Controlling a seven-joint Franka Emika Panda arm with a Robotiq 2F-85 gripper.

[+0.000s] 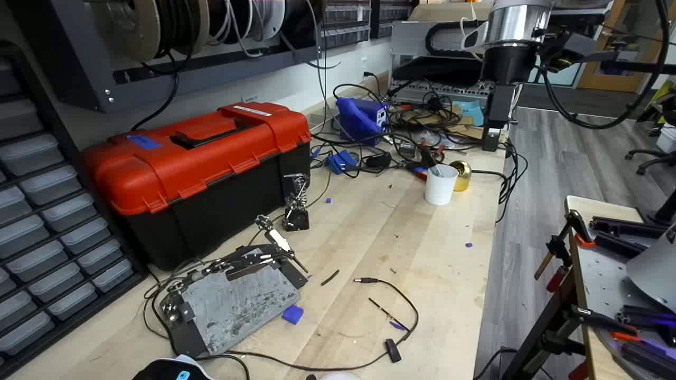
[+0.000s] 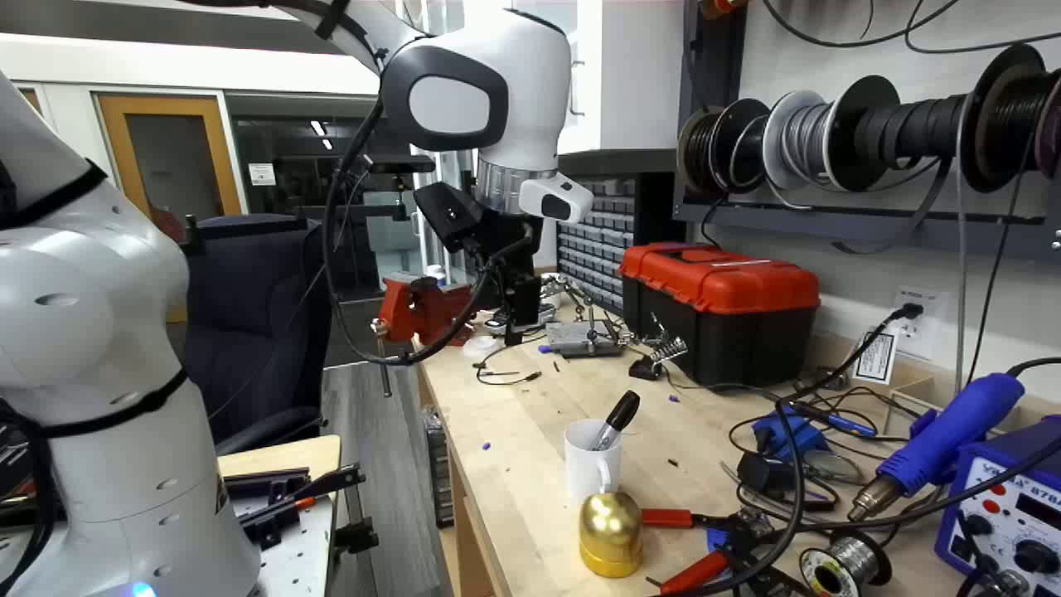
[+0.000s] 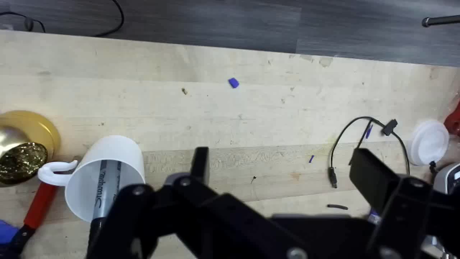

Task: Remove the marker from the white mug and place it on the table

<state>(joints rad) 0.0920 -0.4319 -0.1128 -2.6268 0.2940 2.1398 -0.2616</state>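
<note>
"As the robot arm [image 2: 526,91] hangs over the pale wooden tabletop [image 3: 172,118], where is the marker [image 2: 622,412]?"

"It sits inside the white mug [image 2: 587,466], tilted, its black end sticking out past the rim. The mug stands upright on the tabletop."

"And the fingers [image 3: 372,178]?"

"Released. In the wrist view they are spread wide apart, tabletop showing in the gap. In both exterior views they hang above the tabletop, apart from the mug."

"What is near the mug?"

"A shiny gold pot [image 2: 611,535] is just beside it, on the handle's side, and a red-handled tool [image 2: 700,572] lies close by."

"And the rest?"

"A red and black toolbox [image 1: 203,174] stands by the wall [image 1: 351,74]. A blue machine [image 2: 1013,524] with knobs is on the wall side too, and a thin black cable [image 1: 392,350] loops across the tabletop, well apart from the mug."
</note>
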